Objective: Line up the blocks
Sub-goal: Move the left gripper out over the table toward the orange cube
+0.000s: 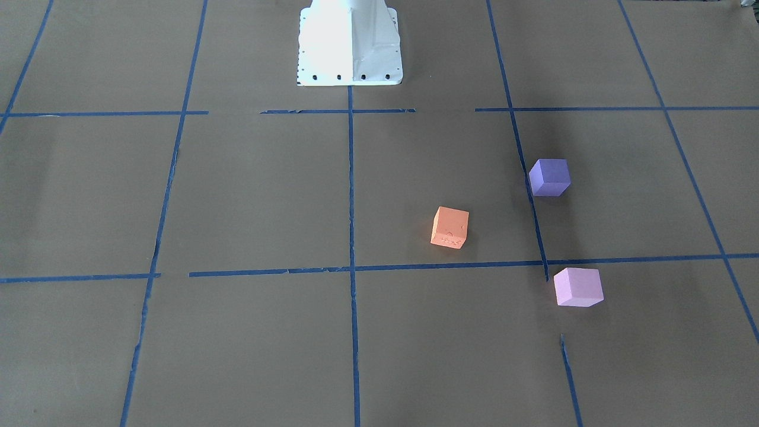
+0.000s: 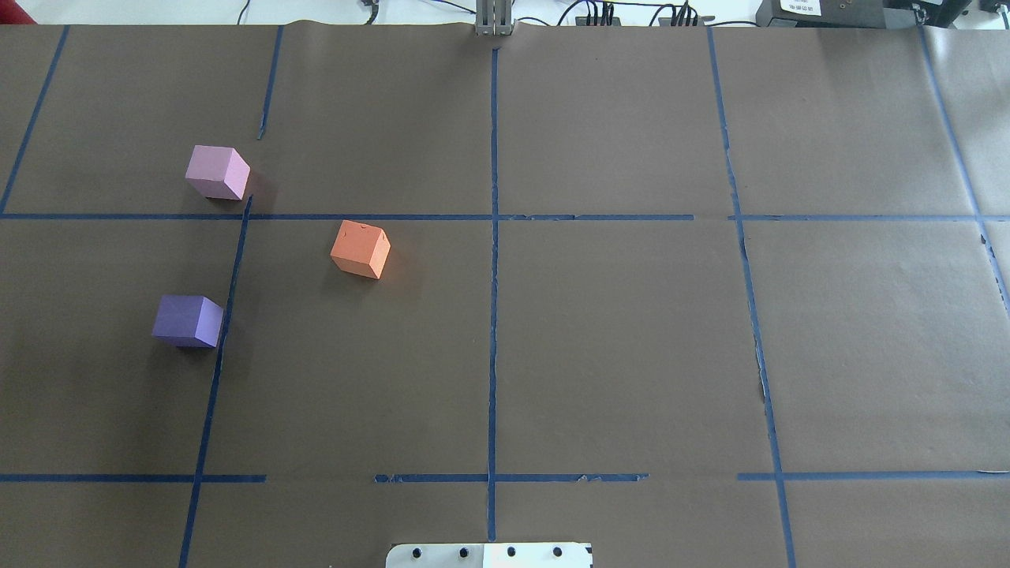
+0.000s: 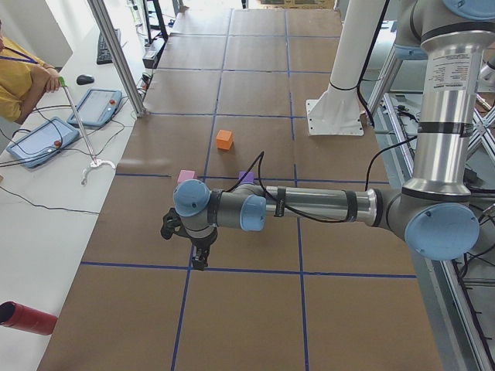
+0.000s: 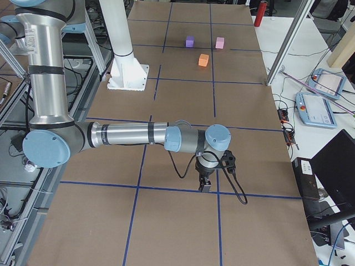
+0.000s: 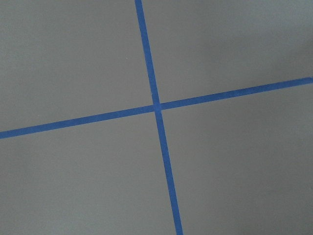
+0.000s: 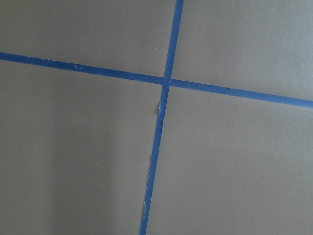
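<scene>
Three foam cubes sit apart on the brown paper, on the robot's left half. The orange block (image 2: 360, 249) (image 1: 449, 228) is nearest the centre line. The dark purple block (image 2: 188, 321) (image 1: 549, 177) lies closer to the robot. The pale pink block (image 2: 217, 173) (image 1: 578, 287) lies farther out. My left gripper (image 3: 199, 263) shows only in the exterior left view, pointing down over a tape crossing, short of the blocks; I cannot tell if it is open or shut. My right gripper (image 4: 205, 185) shows only in the exterior right view, far from the blocks; I cannot tell its state either. Both wrist views show only tape.
Blue tape lines (image 2: 493, 315) grid the table. The white robot pedestal (image 1: 350, 44) stands at the robot's edge. A person (image 3: 19, 77), teach pendants (image 3: 42, 139), a metal post (image 3: 116, 54) and a red cylinder (image 3: 27, 318) are beside the table.
</scene>
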